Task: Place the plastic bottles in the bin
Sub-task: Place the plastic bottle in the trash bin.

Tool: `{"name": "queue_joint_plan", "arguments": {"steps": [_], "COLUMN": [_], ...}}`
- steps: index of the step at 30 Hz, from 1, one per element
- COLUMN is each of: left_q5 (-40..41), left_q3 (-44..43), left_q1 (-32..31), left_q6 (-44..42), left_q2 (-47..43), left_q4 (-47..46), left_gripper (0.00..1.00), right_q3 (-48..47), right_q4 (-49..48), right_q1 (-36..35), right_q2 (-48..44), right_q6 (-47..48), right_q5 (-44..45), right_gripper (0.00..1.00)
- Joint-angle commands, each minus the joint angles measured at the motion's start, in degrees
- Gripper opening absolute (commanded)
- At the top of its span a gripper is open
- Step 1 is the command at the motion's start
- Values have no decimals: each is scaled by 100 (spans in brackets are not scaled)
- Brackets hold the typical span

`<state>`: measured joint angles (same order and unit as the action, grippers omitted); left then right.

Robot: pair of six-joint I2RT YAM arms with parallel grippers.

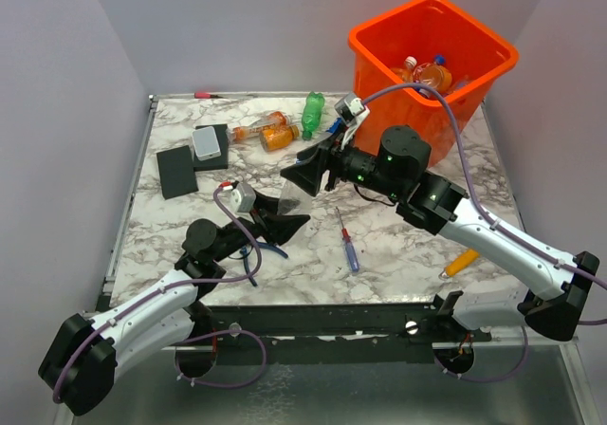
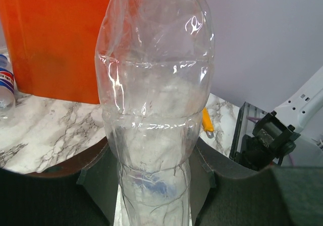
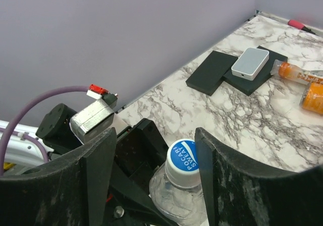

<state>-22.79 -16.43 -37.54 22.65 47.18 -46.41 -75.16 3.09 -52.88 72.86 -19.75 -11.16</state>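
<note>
Clear bottle (image 2: 151,110), thin and crumpled, stood out from between the jaws of the left gripper (image 2: 151,178), which were pinching its narrow waist from both sides. Its blue-and-white cap (image 3: 182,161) sat between the fingers of the right gripper (image 3: 155,143), which faced the left one from the opposite side. One right finger looked close against the cap, the other a little apart. I could not tell whether those jaws were already gripping or only closing in.

It looked to me like a handover from left to right. The bin (image 1: 375,69) stood behind the right jaws, away from their fingertips, with a few bottles already inside. More bottles, two orange ones (image 1: 275,136) and a green one (image 1: 313,114), lay on the table beyond both pairs of jaws. A screwdriver (image 1: 349,245) lay on the table, well below both pairs of jaws.

To do this well, the right jaws should probably settle squarely on the cap or neck, the stiffest part, centred between the fingers. The left jaws should let go only once that hold is firm, since the soft, slick wall could buckle or slide. A gentle squeeze would suit it best.
</note>
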Motion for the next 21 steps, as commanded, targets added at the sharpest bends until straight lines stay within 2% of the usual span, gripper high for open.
{"name": "queue_joint_plan", "arguments": {"steps": [1,5,11,18,21], "left_q5": [74,80,48,62,43], "left_q3": [-36,-41,-46,-9,-34], "left_q1": [-23,-25,-39,-43,-52], "left_q6": [-32,-33,-24,-15,-15], "left_q2": [-114,-113,-110,-179,-148], "left_q4": [-289,-289,-289,-289,-289], "left_gripper": [27,27,27,26,25], "right_q3": [-79,86,183,362,394], "right_q4": [690,811,789,714,631], "right_q1": [-47,-47,-47,-47,-47], "right_q2": [92,-40,-12,-326,-401], "right_q6": [4,-19,-111,-187,-181], "right_q5": [363,705,757,1467,1298], "right_gripper": [71,76,76,82,82]}}
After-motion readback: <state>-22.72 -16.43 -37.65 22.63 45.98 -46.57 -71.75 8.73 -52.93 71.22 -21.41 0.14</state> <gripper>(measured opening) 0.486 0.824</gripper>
